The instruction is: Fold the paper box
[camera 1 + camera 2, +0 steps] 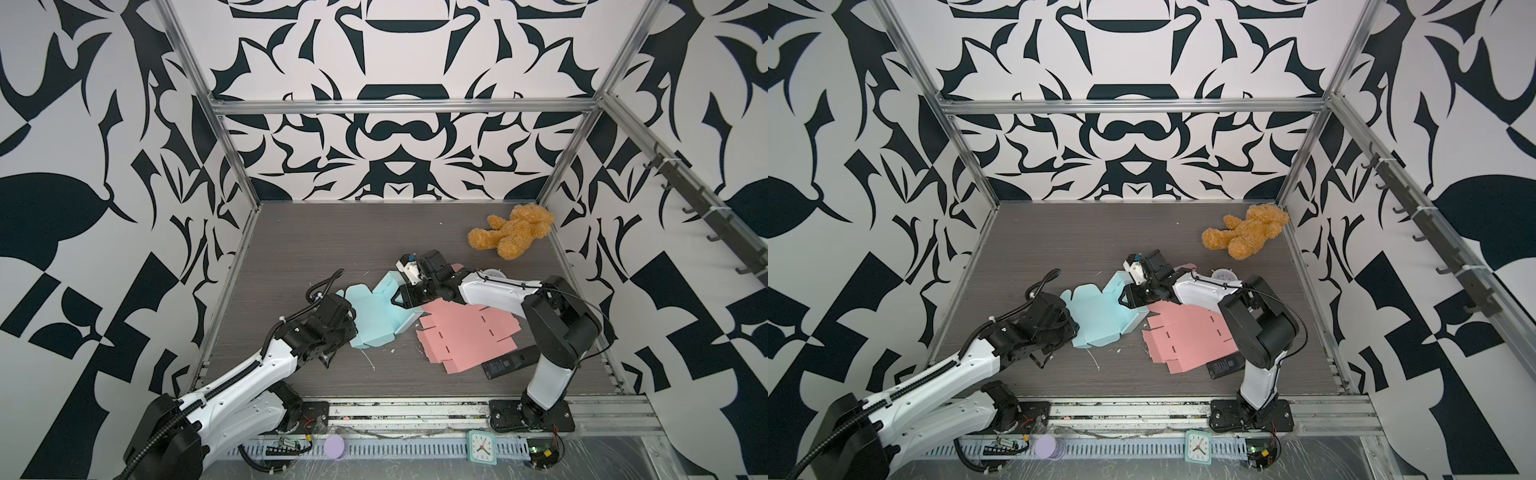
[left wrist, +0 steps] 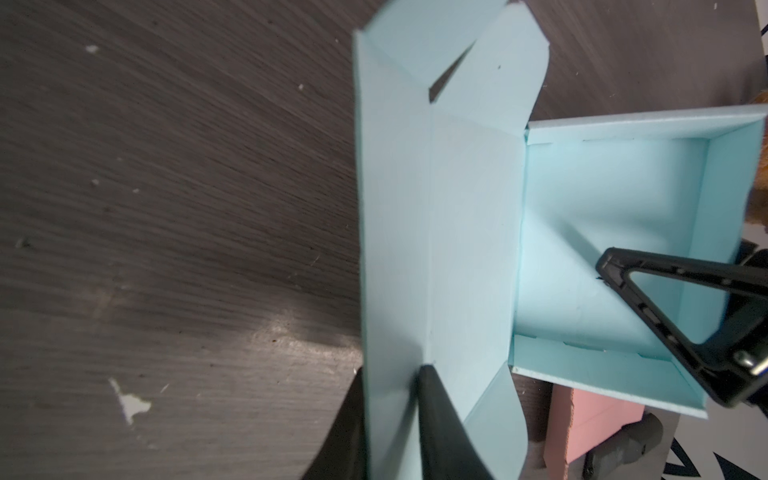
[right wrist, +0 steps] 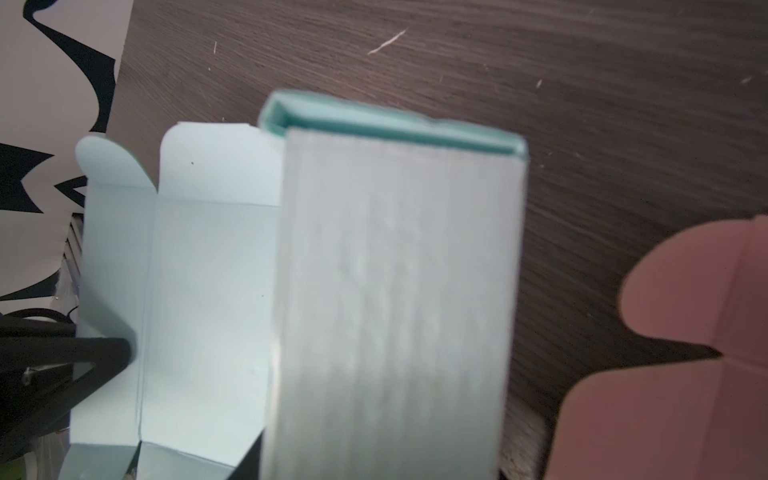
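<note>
Black-and-white patterned walls (image 1: 83,208) are closing in a dark wood-grain table (image 1: 324,241) on three sides, with a silver frame (image 1: 399,106) running up the corners. The far half of the table is lying open. Its near edge is meeting a metal rail (image 1: 415,409), where both arm bases are sitting.

The left arm (image 1: 249,374) is reaching in from the near left and the right arm (image 1: 552,328) from the near right, their wrists crowding the middle. A flat pink sheet (image 1: 469,332) is lying right of centre, partly under the right arm, with a black remote (image 1: 509,363) just beside its near edge.

The light blue paper box (image 1: 374,311) is sitting mid-table, edge to edge with the pink sheet. Its tray is standing formed and its lid is lying open toward the left arm.

The left gripper (image 2: 390,370) is standing with one finger on each side of the lid's upturned end flap; whether it is pinching the flap cannot be told. The right gripper (image 1: 398,298) is dipping into the tray. In the left wrist view one finger (image 2: 673,271) is hanging inside the tray while the other is hidden, so its grip cannot be told either. In the right wrist view a blurred tray wall is filling the middle.

A teddy bear (image 1: 513,230) is lying in the far right corner, and a small clock (image 1: 482,446) is sitting in front of the rail
</note>
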Robot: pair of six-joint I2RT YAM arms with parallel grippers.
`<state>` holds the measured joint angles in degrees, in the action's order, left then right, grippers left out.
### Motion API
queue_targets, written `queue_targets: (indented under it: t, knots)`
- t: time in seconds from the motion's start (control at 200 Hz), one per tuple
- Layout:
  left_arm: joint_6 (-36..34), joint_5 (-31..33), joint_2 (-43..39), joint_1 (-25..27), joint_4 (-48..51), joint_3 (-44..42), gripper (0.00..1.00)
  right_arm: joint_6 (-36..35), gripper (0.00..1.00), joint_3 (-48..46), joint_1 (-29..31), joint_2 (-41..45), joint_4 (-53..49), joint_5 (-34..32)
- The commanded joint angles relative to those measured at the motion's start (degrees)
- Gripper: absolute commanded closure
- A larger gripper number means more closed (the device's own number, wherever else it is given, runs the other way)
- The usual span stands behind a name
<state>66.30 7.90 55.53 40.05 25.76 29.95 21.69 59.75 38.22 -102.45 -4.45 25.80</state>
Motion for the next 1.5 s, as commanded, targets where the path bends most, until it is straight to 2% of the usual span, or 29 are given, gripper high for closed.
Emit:
queue_targets:
  t: [0.0,0.1,0.27,0.47,0.635,0.785,0.875,1.025,1.205,1.36,1.495]
  knots:
    - [1.10,1.34,0.52,-0.34,1.60,1.87,0.83,-0.12,0.48,-0.95,-0.17,2.22,0.77,0.04]
    - [1.37,1.94,0.81,-0.33,2.54,2.43,0.86,-0.14,0.43,-1.59,-0.38,3.10,0.97,0.05]
    - [0.84,3.02,1.14,-0.66,4.82,3.90,0.92,-0.16,0.28,-4.37,-0.94,6.10,1.67,0.08]
    - [-3.41,3.22,0.99,-1.55,8.74,7.08,0.95,-0.40,0.01,-7.75,-2.06,11.64,1.09,-0.28]
    - [-11.79,3.21,1.63,-1.73,15.11,12.34,0.95,-1.31,0.01,-8.03,-3.34,16.03,-1.79,-2.27]
    - [-22.57,3.18,3.14,-1.82,23.15,19.80,0.95,-5.57,0.00,-6.26,-3.70,20.61,-6.28,-8.48]
    - [-29.74,3.09,4.28,-1.82,26.97,24.12,0.95,-8.48,0.00,-6.28,-3.68,22.87,-3.38,-9.19]
    - [-40.76,0.32,6.62,-1.81,31.53,31.54,0.95,-14.84,0.00,-8.86,-3.68,24.02,11.29,-2.06]
    - [-51.06,-4.95,9.40,-1.82,35.60,38.94,0.95,-19.12,0.00,-9.67,-3.76,17.57,30.02,12.72]
    - [-56.26,-6.90,10.15,-1.82,37.54,41.64,0.95,-21.24,0.00,-4.89,-5.08,8.52,35.41,21.97]
    - [-59.00,-8.72,10.40,-1.82,38.29,43.05,0.95,-22.29,0.02,-1.17,-6.22,3.29,37.10,27.43]
